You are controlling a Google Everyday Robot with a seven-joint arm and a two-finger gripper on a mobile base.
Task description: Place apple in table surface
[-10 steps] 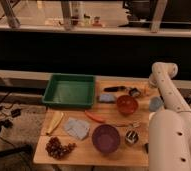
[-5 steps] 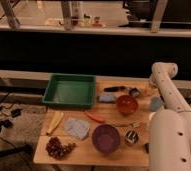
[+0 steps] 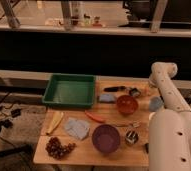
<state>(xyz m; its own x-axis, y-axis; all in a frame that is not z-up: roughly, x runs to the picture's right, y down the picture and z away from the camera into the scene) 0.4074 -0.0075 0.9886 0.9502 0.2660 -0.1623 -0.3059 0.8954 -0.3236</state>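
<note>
Apple (image 3: pixel 147 90) is seen beside the gripper (image 3: pixel 151 88), over the table surface's (image 3: pixel 86 150) far-right corner; its grip cannot be told.

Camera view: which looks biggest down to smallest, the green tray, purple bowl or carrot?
1. green tray
2. purple bowl
3. carrot
The gripper is near the table at its far right corner.

The robot's arm (image 3: pixel 170 100) is smooth off-white plastic, built of rounded tubular segments with a domed joint cap at the top. Its thick lower housing at five o'clock carries small dark round holes. The gripper (image 3: pixel 148 89), at the arm's far end near two o'clock, is only a small, indistinct pale shape.
</note>
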